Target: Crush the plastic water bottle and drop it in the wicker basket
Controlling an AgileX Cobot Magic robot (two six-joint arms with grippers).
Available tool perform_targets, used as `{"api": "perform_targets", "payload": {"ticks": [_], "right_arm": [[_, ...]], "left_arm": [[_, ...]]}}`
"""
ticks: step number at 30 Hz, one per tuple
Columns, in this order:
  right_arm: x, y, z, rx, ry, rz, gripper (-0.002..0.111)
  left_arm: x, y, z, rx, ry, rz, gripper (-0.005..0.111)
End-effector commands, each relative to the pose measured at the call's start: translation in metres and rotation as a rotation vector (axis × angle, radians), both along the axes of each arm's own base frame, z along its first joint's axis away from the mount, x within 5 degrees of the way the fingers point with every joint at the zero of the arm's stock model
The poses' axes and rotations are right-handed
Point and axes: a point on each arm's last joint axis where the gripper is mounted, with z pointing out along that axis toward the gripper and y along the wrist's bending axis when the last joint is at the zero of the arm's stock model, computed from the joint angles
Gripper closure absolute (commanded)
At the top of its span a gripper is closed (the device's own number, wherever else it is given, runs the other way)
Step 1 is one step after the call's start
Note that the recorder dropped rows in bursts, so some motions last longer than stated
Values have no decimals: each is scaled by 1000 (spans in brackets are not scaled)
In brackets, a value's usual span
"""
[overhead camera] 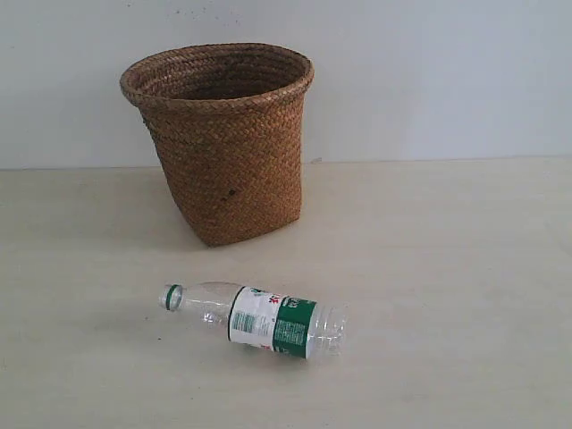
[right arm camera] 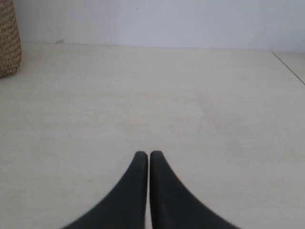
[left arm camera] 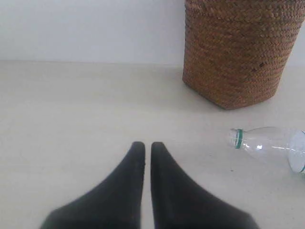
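Bottle uncrushed on the desk, both tools clenched and empty.

The plastic water bottle (overhead camera: 255,320) lies on its side toward the near edge of the desk (overhead camera: 465,268), a little left of the middle, with its neck toward the left edge and its ribbed base toward the right edge. Its body looks round, not flattened. The wicker basket (overhead camera: 228,152) stands upright close to the far edge, apart from the bottle. The left tool (left arm camera: 147,147) is clenched with only a sliver between its fingers and grasps nothing; the bottle's neck and the basket lie ahead of it. The right tool (right arm camera: 148,155) is likewise clenched and empty over bare desk.
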Motion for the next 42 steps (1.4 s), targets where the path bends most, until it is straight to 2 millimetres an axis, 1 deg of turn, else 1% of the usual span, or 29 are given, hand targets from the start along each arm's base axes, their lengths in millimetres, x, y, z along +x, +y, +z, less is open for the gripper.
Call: {"api": "perform_targets", "payload": {"ticks": [1,7,9,13,18,19,21,23,25,27,28,31,34,36,37,39,41,42], "right_arm": [[0,0,2,2,-16,-3,108],[0,0,2,2,-18,-2,108],[1,0,3,2,-34,-2,108],[1,0,4,4,-40,-2,108],[1,0,4,4,-40,-2,108],[1,0,4,4,-40,-2,108],[1,0,4,4,-40,-2,108],[1,0,4,4,-40,-2,108],[1,0,4,4,-40,-2,108],[1,0,4,4,-40,-2,108],[1,0,4,4,-40,-2,108],[1,0,4,4,-40,-2,108],[1,0,4,4,-40,-2,108],[1,0,4,4,-40,-2,108],[1,0,4,4,-40,-2,108],[1,0,4,4,-40,-2,108],[1,0,4,4,-40,-2,108],[1,0,4,4,-40,-2,108]], "left_arm": [[0,0,-1,-11,-1,6,103],[0,0,-1,-11,1,6,103],[0,0,1,-12,-24,8,103],[2,1,19,-30,-221,19,103],[-3,4,49,-54,-552,39,103],[-5,4,55,-74,-626,42,103],[-10,5,65,-212,-742,26,103],[-12,4,68,-293,-757,-7,103],[-14,-1,79,-244,-740,-51,103],[-12,-3,89,-216,-654,-64,103],[-8,-3,93,-255,-591,-54,103],[8,-1,114,-309,-428,-5,103],[37,0,138,-258,-296,30,103],[66,-3,145,-214,-147,45,103],[81,-6,145,-177,-50,49,103],[112,-15,135,-78,186,42,103],[142,-29,124,65,412,-37,103],[154,-36,119,169,485,-108,103]]}}
